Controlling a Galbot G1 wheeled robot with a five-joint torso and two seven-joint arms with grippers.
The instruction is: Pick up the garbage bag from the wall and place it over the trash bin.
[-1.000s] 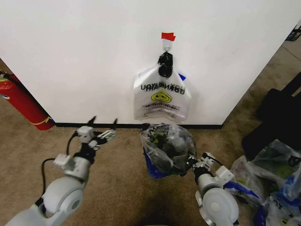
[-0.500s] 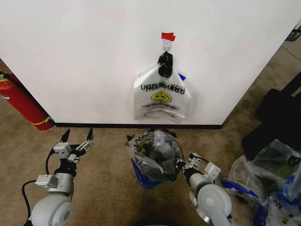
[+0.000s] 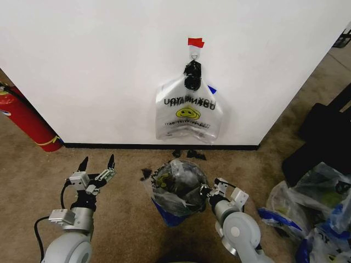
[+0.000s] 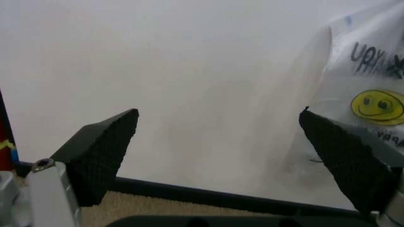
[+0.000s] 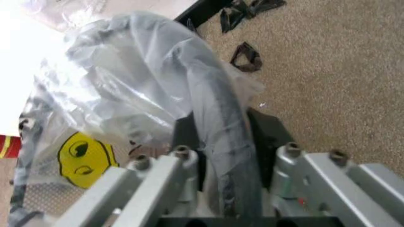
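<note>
The garbage bag (image 3: 178, 183), thin translucent plastic with blue at its lower part, is draped over the trash bin (image 3: 174, 198), whose dark mesh shows through it on the carpet below the wall (image 3: 98, 66). My right gripper (image 3: 209, 193) is at the bin's right side, opening around the bag's plastic (image 5: 158, 85) and the dark rim (image 5: 230, 118) under it. My left gripper (image 3: 97, 165) hovers open to the bin's left, holding nothing; in the left wrist view its fingers (image 4: 101, 151) stand wide apart, facing the wall.
A whitish smiley-face bag (image 3: 188, 112) hangs from a hook (image 3: 194, 52) under red tape (image 3: 196, 42). A red fire extinguisher (image 3: 27, 120) leans at the left. Stuffed bags (image 3: 312, 213) lie at the right. Black scraps (image 3: 192, 154) sit by the baseboard.
The bin with the bag on it has slid toward me and slightly left, held by my right gripper. My left arm has drawn back and to the left.
</note>
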